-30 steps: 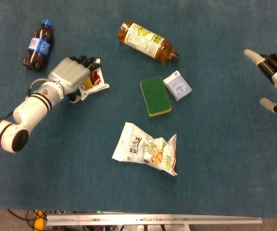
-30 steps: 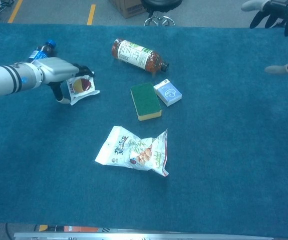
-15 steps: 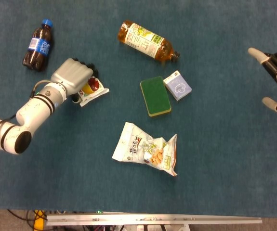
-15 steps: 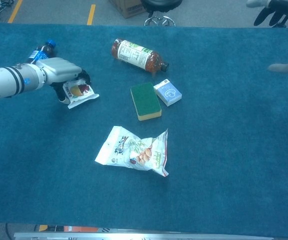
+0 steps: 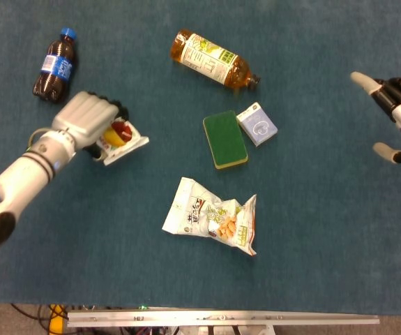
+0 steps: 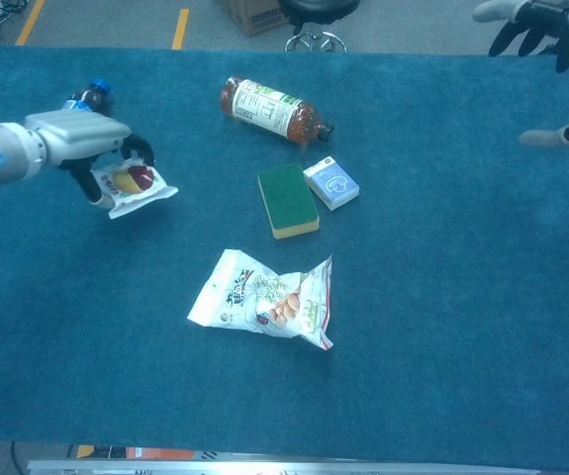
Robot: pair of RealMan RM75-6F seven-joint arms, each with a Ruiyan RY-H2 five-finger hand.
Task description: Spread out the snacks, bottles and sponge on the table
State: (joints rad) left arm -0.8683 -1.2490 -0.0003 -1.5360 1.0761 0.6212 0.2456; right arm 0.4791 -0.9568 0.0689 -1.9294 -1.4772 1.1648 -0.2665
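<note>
My left hand (image 5: 87, 120) (image 6: 78, 136) grips a small white snack packet (image 5: 120, 138) (image 6: 132, 186) with red and yellow print, at the left of the table. A cola bottle (image 5: 54, 63) (image 6: 84, 100) lies just beyond that hand. A tea bottle (image 5: 213, 59) (image 6: 269, 109) lies at the back centre. The green sponge (image 5: 224, 139) (image 6: 287, 199) sits mid-table, touching a small blue box (image 5: 256, 123) (image 6: 331, 183). A larger white snack bag (image 5: 212, 217) (image 6: 262, 300) lies nearer the front. My right hand (image 5: 399, 112) (image 6: 546, 30) hangs open at the far right, holding nothing.
The blue cloth (image 5: 326, 230) covers the whole table. A metal rail (image 5: 221, 319) runs along the front edge. Beyond the far edge stand a cardboard box (image 6: 251, 12) and a chair base (image 6: 315, 38) on the floor.
My left hand has closed on the small snack packet and drawn it left and toward the front. The right hand has barely shifted.
</note>
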